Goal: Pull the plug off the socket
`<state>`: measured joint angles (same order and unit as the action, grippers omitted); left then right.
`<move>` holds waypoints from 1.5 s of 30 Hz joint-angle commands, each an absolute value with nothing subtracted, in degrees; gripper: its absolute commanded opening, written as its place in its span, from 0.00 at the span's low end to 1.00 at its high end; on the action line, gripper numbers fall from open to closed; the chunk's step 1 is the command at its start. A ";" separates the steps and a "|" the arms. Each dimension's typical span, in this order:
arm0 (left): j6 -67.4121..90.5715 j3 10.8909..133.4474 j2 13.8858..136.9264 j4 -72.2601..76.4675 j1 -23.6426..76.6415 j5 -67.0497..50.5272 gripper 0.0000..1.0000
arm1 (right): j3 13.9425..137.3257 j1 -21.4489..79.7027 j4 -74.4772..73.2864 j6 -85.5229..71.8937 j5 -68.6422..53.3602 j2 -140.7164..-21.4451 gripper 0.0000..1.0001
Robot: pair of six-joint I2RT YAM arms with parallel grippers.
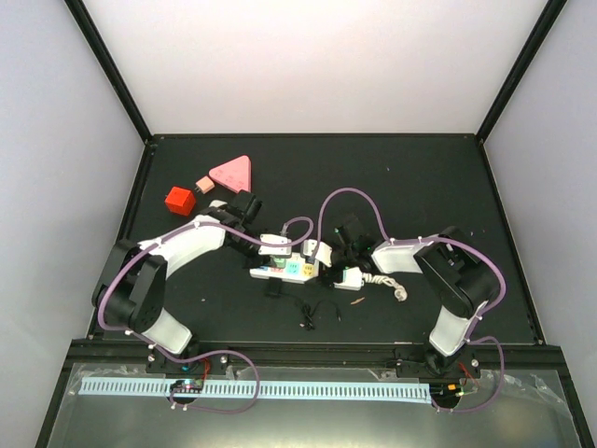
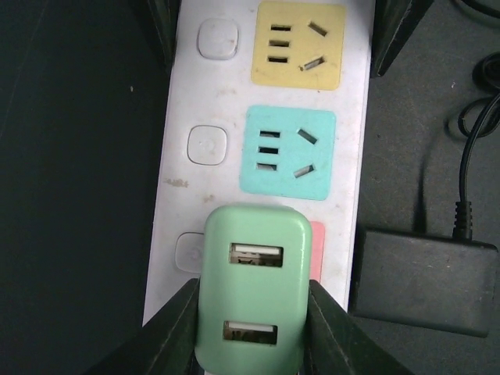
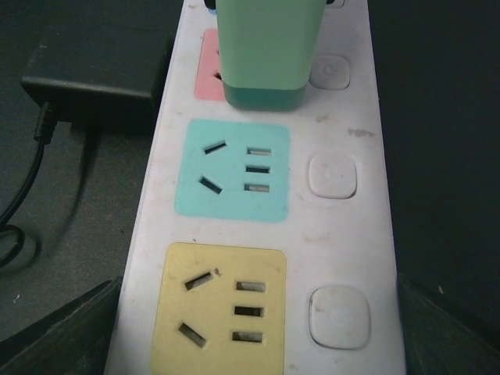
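From above, we see the socket (image 1: 347,277) lying left to right across the middle of the black table (image 1: 420,187). Its knotted white cord (image 1: 392,285) trails off the right end. The left gripper (image 1: 277,256) reaches in from the upper left over the strip's left part. The right gripper (image 1: 318,261) comes from the upper right over its middle. We cannot tell how either pair of jaws stands from here. Toward the upper left sit a red cube (image 1: 178,200), a small peach block (image 1: 204,186) and a pink triangle (image 1: 231,172), near one another. A thin black cable (image 1: 312,310) lies below the strip.

In the left wrist view, the plug (image 2: 251,289), a pale green block with two USB ports, fills the lower centre, standing over the pink outlet (image 2: 316,250). The left fingers (image 2: 176,332) press on both its flanks, so these jaws are clamped on the plug. Higher up are the teal outlet (image 2: 287,152) and the yellow outlet (image 2: 297,45). A black adapter (image 2: 426,281) lies just right of the strip.

In the right wrist view, we find the plug (image 3: 266,47) at top centre, its base on the pink face. The right fingers (image 3: 66,340) fill the lower corners, one against each long edge of the strip, so these jaws are closed on the socket.
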<state>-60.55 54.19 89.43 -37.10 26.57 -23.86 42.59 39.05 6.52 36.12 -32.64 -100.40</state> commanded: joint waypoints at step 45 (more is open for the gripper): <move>-58.83 57.20 78.27 -43.91 7.19 -37.95 0.10 | 47.99 40.42 1.00 37.53 -30.50 -105.56 0.09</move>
